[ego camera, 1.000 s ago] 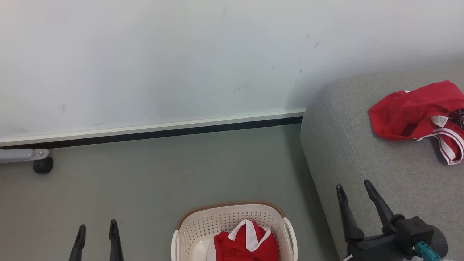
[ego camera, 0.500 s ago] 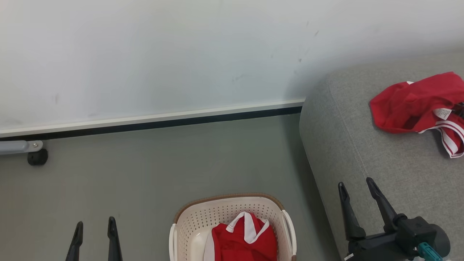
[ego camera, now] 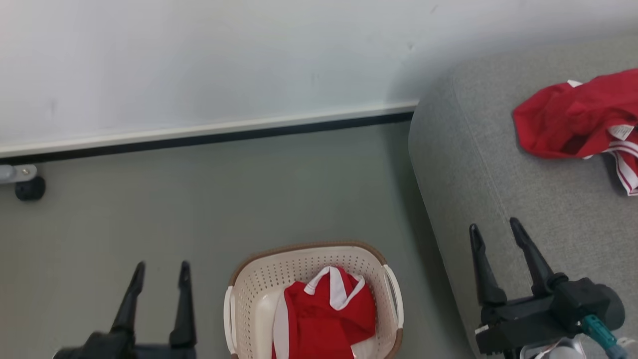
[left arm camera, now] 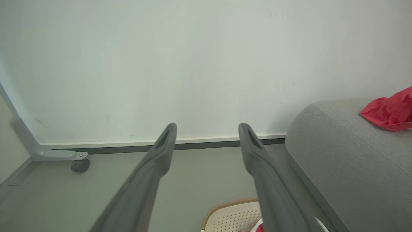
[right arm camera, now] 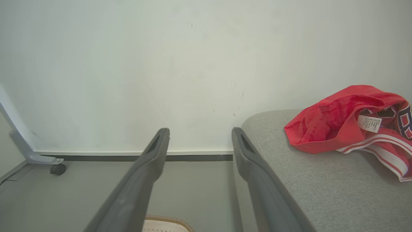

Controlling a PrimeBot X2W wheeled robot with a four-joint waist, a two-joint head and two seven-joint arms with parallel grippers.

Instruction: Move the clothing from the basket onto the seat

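**Room corner with laundry basket and upholstered seat: surfaces and contents**

1. The floor (ego camera: 199, 209): smooth, matt grey-green, plain.
2. The wall (ego camera: 199, 50): pale off-white with a few faint scuff marks. A white skirting strip (ego camera: 199, 130) runs along its foot over a dark line.
3. At the far left, a pale grey metal leg (left arm camera: 54, 154) on a small black castor (ego camera: 30, 189), on the floor against the wall.
4. The seat (ego camera: 498, 164): large grey woven-fabric block with a rounded corner and one seam along its top. It stands on the floor at the right, its end close to the wall.
5. The basket (ego camera: 259, 294): oval, cream perforated plastic with a brown rim and side handles. It is on the floor just left of the seat.
6. The collared red garment (ego camera: 324, 319): white collar and white edging, crumpled inside the basket.
7. The striped red garment (ego camera: 568, 119): heaped on top of the seat towards the right. A white care label (right arm camera: 369, 123) shows, and a red-and-white striped band trails from it.
8. The left gripper (ego camera: 162, 267): over bare floor left of the basket. Its fingers (left arm camera: 267, 180) are spread apart with nothing between them.
9. The right gripper (ego camera: 494, 225): above the seat's near edge, well apart from the striped red garment. Its fingers (right arm camera: 254, 167) are spread wide and hold nothing.
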